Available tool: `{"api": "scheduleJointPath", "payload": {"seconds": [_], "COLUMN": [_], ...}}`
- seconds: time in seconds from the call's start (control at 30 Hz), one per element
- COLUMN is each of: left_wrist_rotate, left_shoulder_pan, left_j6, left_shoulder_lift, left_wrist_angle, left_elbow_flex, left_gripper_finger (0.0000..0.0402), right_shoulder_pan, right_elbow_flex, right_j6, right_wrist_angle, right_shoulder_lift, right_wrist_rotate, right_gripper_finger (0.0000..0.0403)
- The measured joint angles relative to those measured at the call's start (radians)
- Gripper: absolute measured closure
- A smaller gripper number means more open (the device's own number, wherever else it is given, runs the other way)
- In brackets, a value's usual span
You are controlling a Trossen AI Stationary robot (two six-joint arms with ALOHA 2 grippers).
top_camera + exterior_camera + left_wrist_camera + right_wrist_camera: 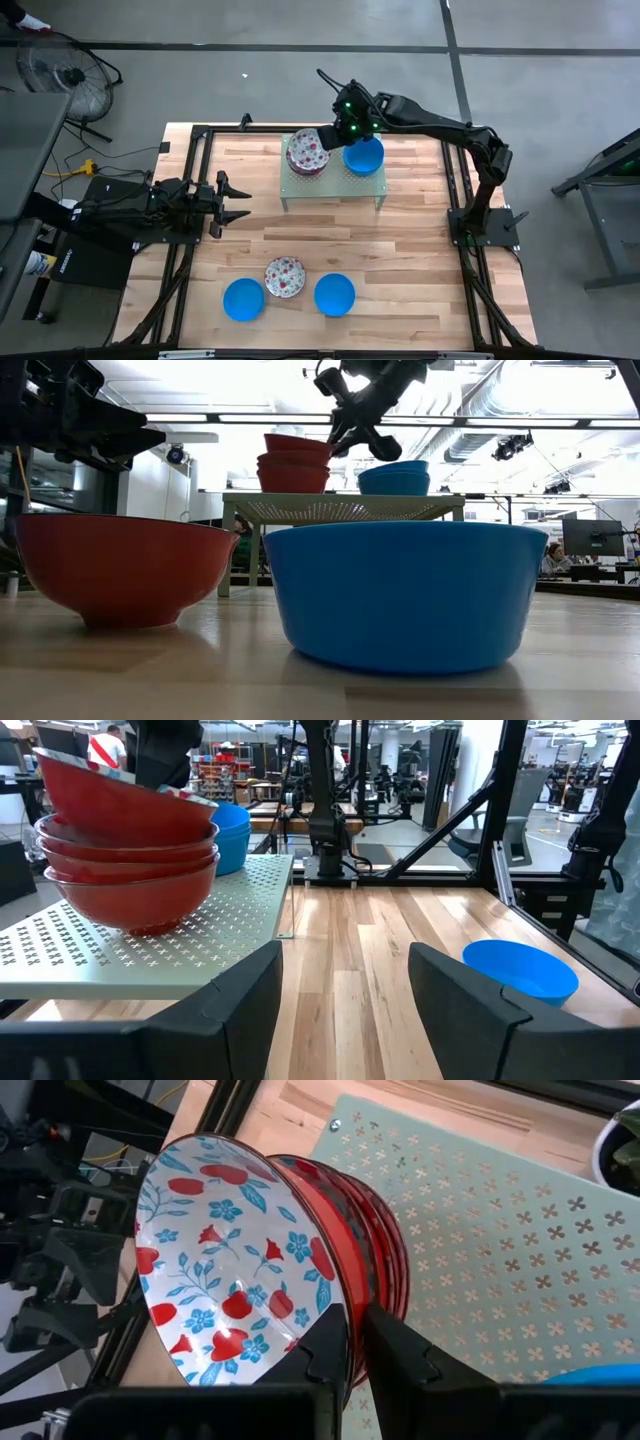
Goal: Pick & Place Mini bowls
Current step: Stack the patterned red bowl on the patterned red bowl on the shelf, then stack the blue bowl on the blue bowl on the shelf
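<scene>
- Floral bowls on the stand: a stack of four, as counted in the left wrist view, red outside and white with red and blue flowers inside; the top floral bowl is tilted above the three beneath it.
- Blue bowls on the stand: a stack beside the floral stack, on the stand's right half; the low view shows at least two rims, the exact count cannot be told.
- Green perforated stand: one, on the far middle of the wooden table.
- Bowls on the table's near side: three in a row, namely a left blue bowl, a single floral bowl touching it, and a right blue bowl just beside.
- Right gripper: its arm reaches from the table's right edge across the stand; the fingers are pinched on the rim of the top floral bowl, one finger inside and one outside.
- Left gripper: waits high over the table's left side, pointing toward the stand, fingers spread and holding nothing.
</scene>
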Motion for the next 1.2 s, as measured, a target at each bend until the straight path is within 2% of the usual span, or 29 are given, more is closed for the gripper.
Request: {"api": "scheduleJointPath", "payload": {"seconds": [0.43,0.83,1.2], "left_wrist_rotate": [0.0,0.0,0.0], "left_shoulder_pan": [0.0,0.0,0.0], "left_j6": [0.0,0.0,0.0], "left_shoulder_lift": [0.0,0.0,0.0], "left_wrist_angle": [0.0,0.0,0.0], "left_elbow_flex": [0.0,0.0,0.0], "left_gripper_finger": [0.0189,0.0189,0.0189], "right_shoulder_pan": [-0.006,-0.013,-0.02], "right_elbow_flex": [0.0,0.0,0.0], "right_j6": [-0.001,-0.001,-0.041], "right_wrist_angle": [-0.008,0.011,0.076], "right_shoulder_lift": [0.0,0.0,0.0], "right_wrist_rotate": [-0.006,-0.026,-0.127], "right_gripper_finger": [0.0374,0.029,0.0284]}}
